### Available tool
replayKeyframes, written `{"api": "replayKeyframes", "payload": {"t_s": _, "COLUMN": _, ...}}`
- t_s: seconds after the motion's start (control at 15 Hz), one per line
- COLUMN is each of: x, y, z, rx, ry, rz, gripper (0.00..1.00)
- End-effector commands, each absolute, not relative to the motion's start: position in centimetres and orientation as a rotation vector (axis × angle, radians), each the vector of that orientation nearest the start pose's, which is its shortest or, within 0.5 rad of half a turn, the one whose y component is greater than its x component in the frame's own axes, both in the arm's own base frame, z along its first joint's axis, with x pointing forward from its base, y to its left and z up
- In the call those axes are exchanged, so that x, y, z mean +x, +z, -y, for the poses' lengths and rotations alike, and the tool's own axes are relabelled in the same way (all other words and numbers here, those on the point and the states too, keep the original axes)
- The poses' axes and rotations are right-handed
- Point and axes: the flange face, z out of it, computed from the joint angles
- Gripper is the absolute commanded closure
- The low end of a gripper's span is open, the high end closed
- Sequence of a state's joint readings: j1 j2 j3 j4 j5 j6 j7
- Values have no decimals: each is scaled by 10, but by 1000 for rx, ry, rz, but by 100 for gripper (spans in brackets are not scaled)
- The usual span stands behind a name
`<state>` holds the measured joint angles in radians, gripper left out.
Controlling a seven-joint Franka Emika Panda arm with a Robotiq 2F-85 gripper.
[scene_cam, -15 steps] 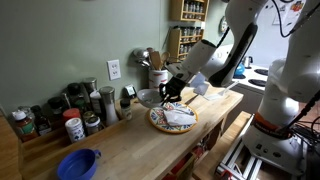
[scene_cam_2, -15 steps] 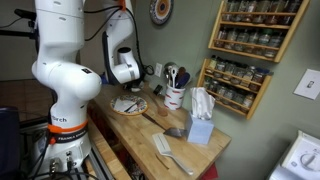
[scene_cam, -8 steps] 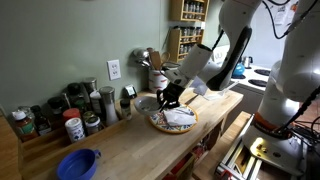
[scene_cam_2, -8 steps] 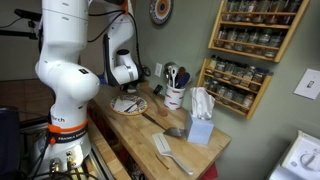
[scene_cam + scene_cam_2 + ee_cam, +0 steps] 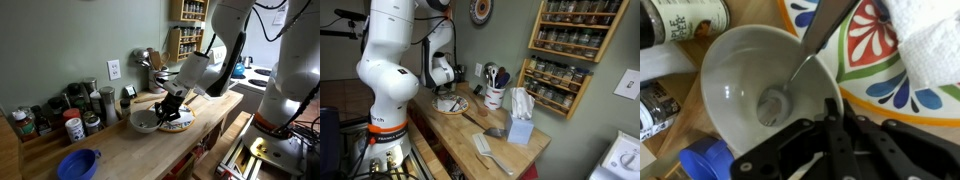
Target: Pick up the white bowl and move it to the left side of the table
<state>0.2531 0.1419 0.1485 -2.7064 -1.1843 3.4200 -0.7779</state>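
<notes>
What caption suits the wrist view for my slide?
Gripper grips the white bowl at its rim, beside a colourful plate.

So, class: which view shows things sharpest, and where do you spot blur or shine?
Wrist view: the fingers are dark and blurred near the lens; the white bowl is sharper, with a faint shine inside. In an exterior view, the table looks soft but evenly lit.
</notes>
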Motion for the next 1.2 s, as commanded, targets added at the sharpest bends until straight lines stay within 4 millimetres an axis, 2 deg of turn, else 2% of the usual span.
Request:
{"api": "replayKeyframes", "payload": {"t_s": 0.0, "x": 306, "y": 232, "z": -272, "rx": 873, "ry": 718, "rz": -2821, "gripper": 98}}
{"api": "replayKeyframes", "payload": {"t_s": 0.47, "x": 301, "y": 231, "z": -319, "rx": 637, "ry": 733, "rz": -2872, "gripper": 98}}
{"api": "replayKeyframes", "payload": {"t_s": 0.93, "x": 305, "y": 218, "z": -354, "rx": 676, "ry": 768, "rz": -2904, "gripper": 98}}
{"api": "replayKeyframes", "payload": {"t_s": 1.13, "x": 303, "y": 210, "z": -363, "rx": 694, "ry": 709, "rz": -2910, "gripper": 98}}
